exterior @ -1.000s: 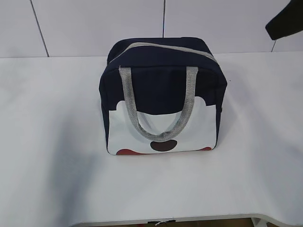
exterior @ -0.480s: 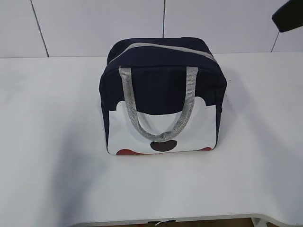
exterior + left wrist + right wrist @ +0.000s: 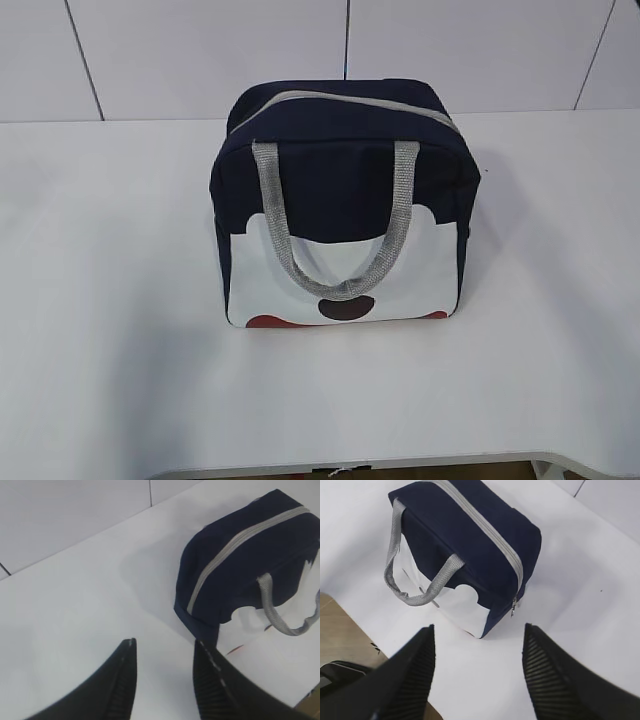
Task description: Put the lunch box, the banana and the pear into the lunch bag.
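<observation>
Navy fabric and a grey zipper [image 3: 485,522] run shut along the top of the lunch bag [image 3: 340,200]; no lunch box, banana or pear shows anywhere, so I judge them already inside and only a clean retreat left. The left gripper [image 3: 162,655] hangs with fingers spread and empty, the bag well beyond its right fingertip; the right gripper [image 3: 477,637] is likewise spread wide, the bag's corner and zipper pull [image 3: 512,607] just ahead between the fingers; best to lift straight away, clear of the webbing handles [image 3: 420,590].
</observation>
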